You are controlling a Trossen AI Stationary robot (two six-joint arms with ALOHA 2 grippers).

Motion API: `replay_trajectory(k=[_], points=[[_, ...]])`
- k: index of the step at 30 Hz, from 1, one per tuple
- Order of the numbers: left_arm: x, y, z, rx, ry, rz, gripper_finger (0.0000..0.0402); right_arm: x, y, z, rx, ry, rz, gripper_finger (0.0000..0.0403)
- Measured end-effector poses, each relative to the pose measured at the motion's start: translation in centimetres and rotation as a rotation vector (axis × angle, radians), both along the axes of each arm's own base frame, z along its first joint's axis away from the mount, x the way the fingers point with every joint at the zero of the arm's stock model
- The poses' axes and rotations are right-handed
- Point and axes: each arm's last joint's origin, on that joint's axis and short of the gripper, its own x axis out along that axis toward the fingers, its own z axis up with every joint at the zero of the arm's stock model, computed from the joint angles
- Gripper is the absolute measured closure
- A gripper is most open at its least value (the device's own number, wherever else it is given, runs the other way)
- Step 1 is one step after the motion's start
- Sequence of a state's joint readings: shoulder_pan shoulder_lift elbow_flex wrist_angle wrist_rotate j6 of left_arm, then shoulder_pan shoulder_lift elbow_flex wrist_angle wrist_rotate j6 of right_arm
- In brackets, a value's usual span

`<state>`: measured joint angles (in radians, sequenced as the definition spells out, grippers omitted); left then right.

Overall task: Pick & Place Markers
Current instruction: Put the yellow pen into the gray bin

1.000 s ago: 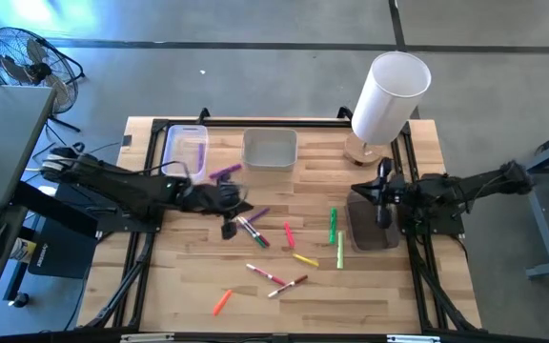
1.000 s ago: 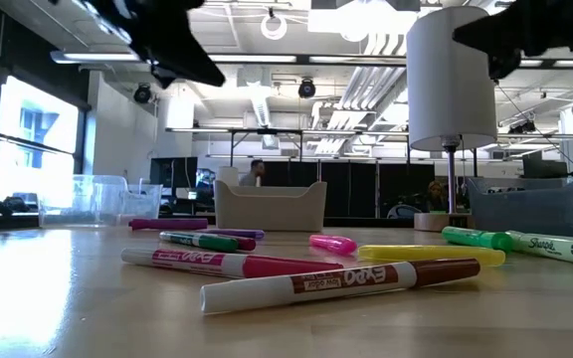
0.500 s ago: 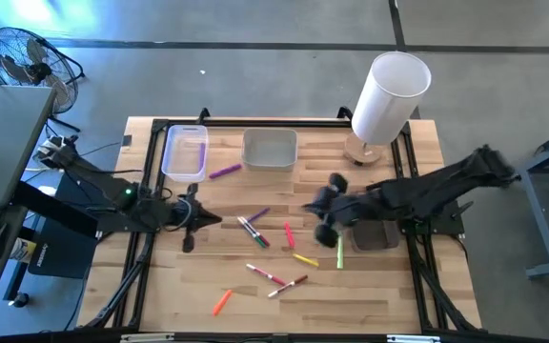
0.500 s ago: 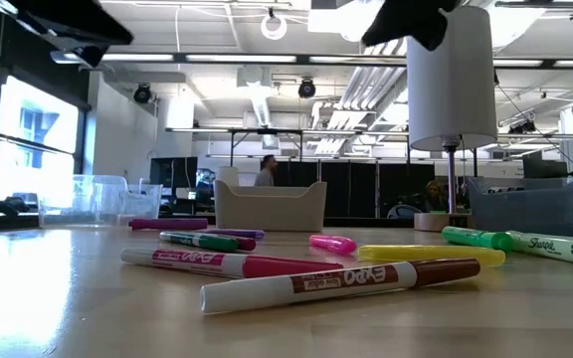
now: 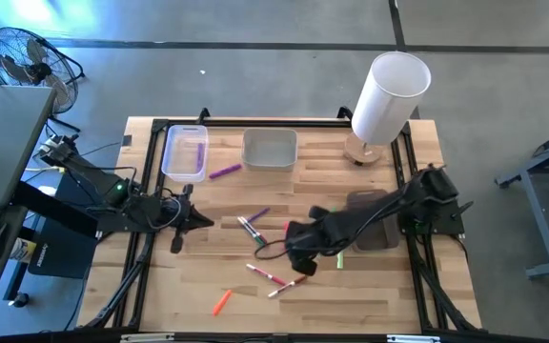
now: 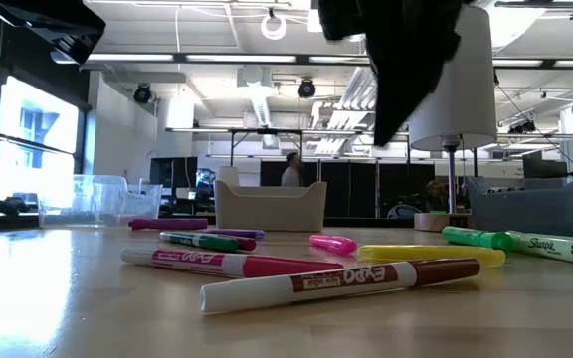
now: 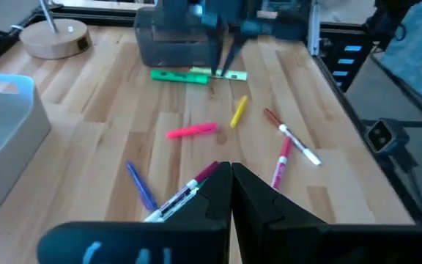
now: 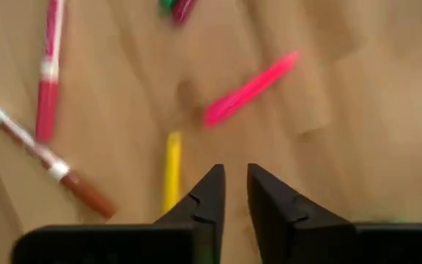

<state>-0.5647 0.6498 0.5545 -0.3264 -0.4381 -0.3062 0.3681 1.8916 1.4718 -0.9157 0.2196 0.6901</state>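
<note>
We note a wooden table with a tall white cylinder on a round base at its far right corner, a grey bin at the far middle and a clear tub to its left. A dark grey tray sits under the right arm. A fan stands on the floor beyond the table's left side. The right arm reaches in low across the table middle; we place the right gripper a hand's width above the wood, fingers a narrow gap apart, holding nothing, with the yellow marker just beside one fingertip and the pink marker a little ahead. The left arm waits at the left edge; we see the left gripper pressed together and empty. The markers lie loose on the table, none in the bin that we can see: a purple one between tub and bin, a blue-violet one and a green-and-red pair near the middle, a red-capped white one touching or crossing a brown-capped one nearer the front, an orange one alone near the front edge, and two green ones by the tray. The tub holds one more marker, a purple one.
</note>
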Motion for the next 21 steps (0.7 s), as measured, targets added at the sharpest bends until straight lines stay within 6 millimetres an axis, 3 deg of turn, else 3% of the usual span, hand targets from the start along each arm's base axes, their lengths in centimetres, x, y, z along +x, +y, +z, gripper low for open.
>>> replay_trajectory(k=[9,21], points=[[0.0,0.0,-0.1,-0.016,0.01,-0.004,0.0401,0.4,2.1,-4.0,0.048,0.123,0.034,0.0286],[0.0,-0.1,-0.1,-0.03,0.018,-0.031,0.0401,1.2,2.4,-6.8,0.096,0.173,0.034,0.0312]])
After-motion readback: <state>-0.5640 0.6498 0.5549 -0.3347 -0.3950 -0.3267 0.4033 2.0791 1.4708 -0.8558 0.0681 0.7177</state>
